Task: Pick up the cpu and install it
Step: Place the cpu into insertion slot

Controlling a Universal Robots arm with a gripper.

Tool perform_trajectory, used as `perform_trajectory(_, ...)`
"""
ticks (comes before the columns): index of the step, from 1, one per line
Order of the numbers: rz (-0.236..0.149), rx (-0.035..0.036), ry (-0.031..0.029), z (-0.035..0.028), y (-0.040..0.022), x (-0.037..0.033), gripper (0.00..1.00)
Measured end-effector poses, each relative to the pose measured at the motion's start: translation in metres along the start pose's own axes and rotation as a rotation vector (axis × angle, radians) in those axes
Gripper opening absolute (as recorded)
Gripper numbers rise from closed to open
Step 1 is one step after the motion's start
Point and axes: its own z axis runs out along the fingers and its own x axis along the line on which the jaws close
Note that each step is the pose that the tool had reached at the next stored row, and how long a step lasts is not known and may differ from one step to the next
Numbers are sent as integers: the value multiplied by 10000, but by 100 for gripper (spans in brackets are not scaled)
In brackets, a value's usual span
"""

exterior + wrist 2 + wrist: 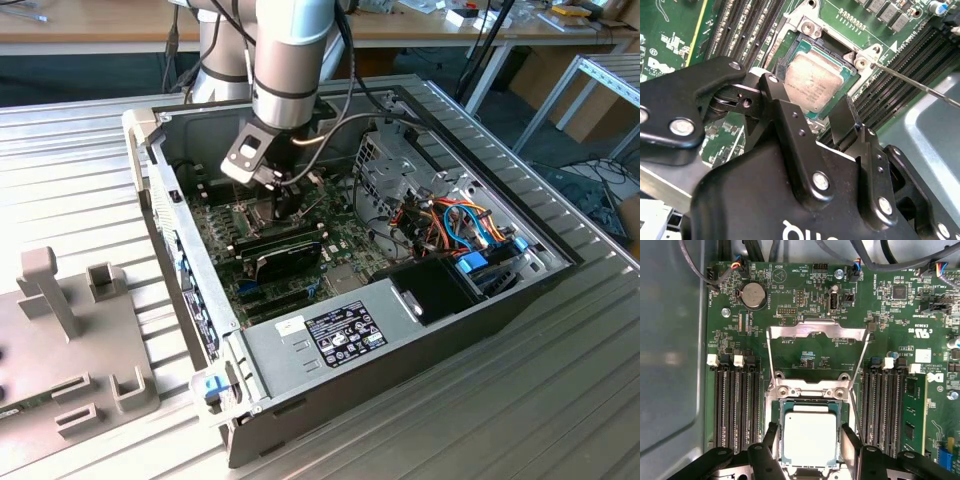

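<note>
The cpu, a flat square chip with a dull silver top, lies flat inside the open socket on the green motherboard. My gripper hangs right over it, open, with one black finger along each of two opposite sides of the chip and a thin gap at each. In the second wrist view the cpu shows between the fingers of the gripper, lower than their tips. The exterior view has the gripper lowered into the computer case.
The socket's metal load plate stands hinged open beyond the chip, and its thin lever rod sticks out sideways. Memory slots flank the socket. A black expansion card, cables and the power supply crowd the case. A grey fixture sits at the exterior view's left.
</note>
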Motion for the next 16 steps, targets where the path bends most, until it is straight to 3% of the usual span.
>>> perform_trajectory(4,0,0,0,-80,2,0,62)
perform_trajectory(11,0,0,0,-82,2,0,60)
perform_trajectory(16,0,0,0,-84,2,0,29)
